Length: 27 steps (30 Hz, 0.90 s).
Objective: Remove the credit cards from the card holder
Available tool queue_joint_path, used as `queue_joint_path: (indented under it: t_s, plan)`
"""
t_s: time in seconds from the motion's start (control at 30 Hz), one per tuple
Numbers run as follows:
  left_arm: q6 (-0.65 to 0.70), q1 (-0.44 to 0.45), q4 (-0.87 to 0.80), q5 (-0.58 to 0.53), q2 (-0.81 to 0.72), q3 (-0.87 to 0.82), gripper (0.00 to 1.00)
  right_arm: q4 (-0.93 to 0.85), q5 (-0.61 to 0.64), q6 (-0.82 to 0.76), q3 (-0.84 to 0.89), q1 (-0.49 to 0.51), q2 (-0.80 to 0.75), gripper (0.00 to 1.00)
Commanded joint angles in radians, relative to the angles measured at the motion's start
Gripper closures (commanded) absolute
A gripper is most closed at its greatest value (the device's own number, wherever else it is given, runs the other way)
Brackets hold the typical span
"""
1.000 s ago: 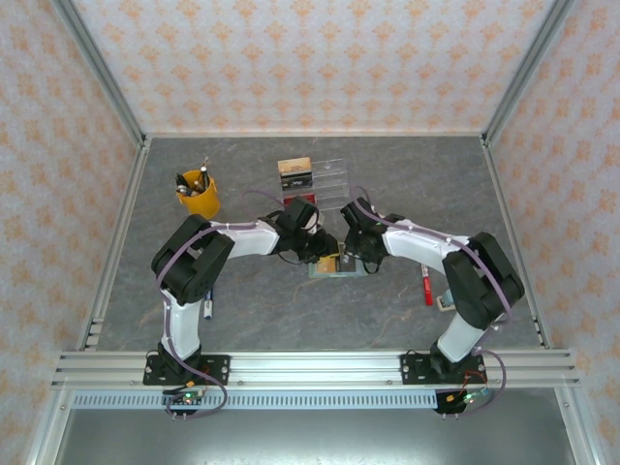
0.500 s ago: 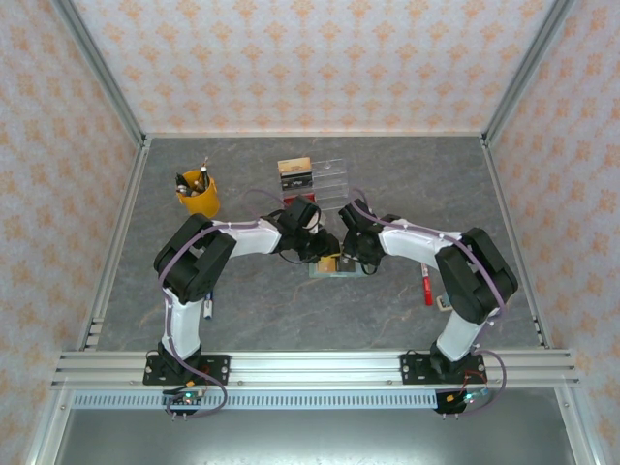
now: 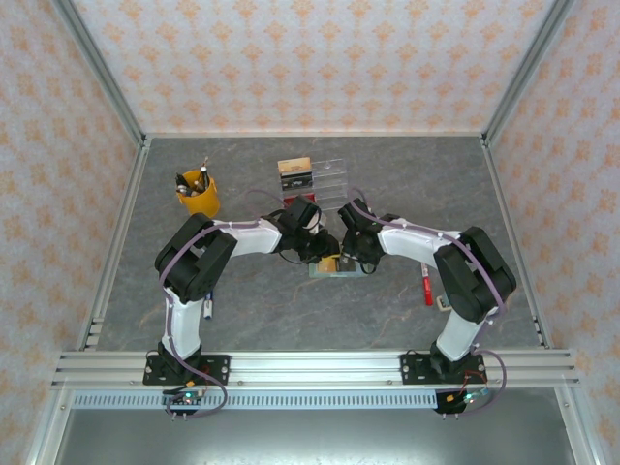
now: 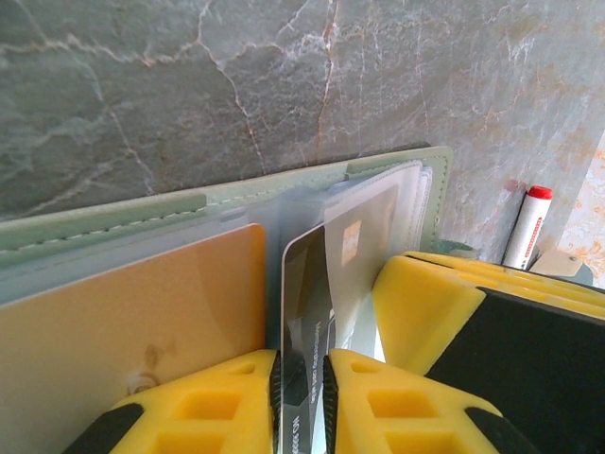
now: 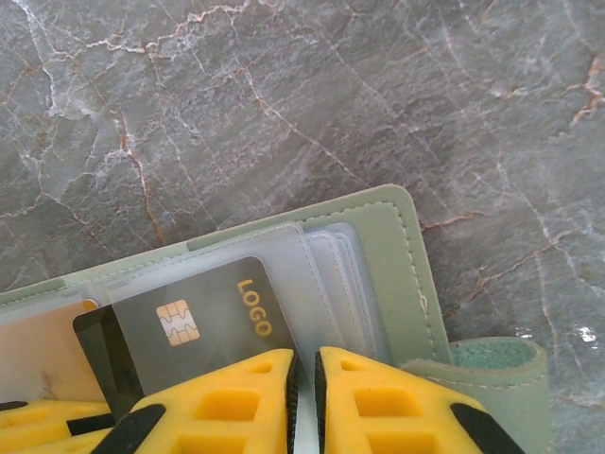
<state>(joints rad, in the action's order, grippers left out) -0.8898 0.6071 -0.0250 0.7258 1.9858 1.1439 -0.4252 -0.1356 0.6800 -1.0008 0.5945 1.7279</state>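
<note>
The sage-green fold-open card holder (image 3: 334,269) lies open on the grey marbled tabletop (image 3: 271,315) at the centre of the top view, between the two grippers, with its long axis running left to right.

In the left wrist view its stitched green edge crosses the frame from the left side up to the right. In the right wrist view its rounded corner points to the upper right, and a green closing tab (image 5: 492,364) sticks out at the lower right.

Two cards can be counted. One tan-orange plastic card (image 4: 132,312) lies flat in a clear sleeve at the lower left of the left wrist view. One black plastic card (image 4: 302,293) is tilted up out of the sleeves, its long axis running from bottom centre upward.

The left gripper (image 4: 301,369) is closing its yellow fingers on that black card from both sides. The card's small white print is too blurred to read. In the right wrist view the black card carries a chip and the gold word "LOGO", which slants down to the right.

The right gripper (image 5: 304,369) has its fingers nearly together at the bottom edge, nipping the stacked clear sleeves of the card holder.

One red-capped white marker (image 4: 526,227) lies at the right of the left wrist view.
</note>
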Motion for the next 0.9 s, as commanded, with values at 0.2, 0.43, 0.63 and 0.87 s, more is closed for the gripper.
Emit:
queue_joint_path:
  t_s: [0.2,0.43,0.63,0.87]
  plan:
    - [0.02,0.002,-0.002,-0.009,-0.001,-0.003,0.93,-0.03,0.019,0.012,0.008,-0.002,0.045,0.84]
    - [0.069,-0.028,-0.056,-0.041,-0.042,-0.031,1.0,-0.034,0.035,0.014,0.016,-0.005,0.026,0.84]
    - [0.157,-0.055,-0.143,-0.077,-0.117,-0.056,1.0,0.001,0.003,-0.004,0.037,-0.027,-0.018,0.83]
    - [0.283,-0.098,-0.253,-0.106,-0.206,-0.076,1.0,0.132,-0.076,-0.06,0.099,-0.03,-0.151,0.74]
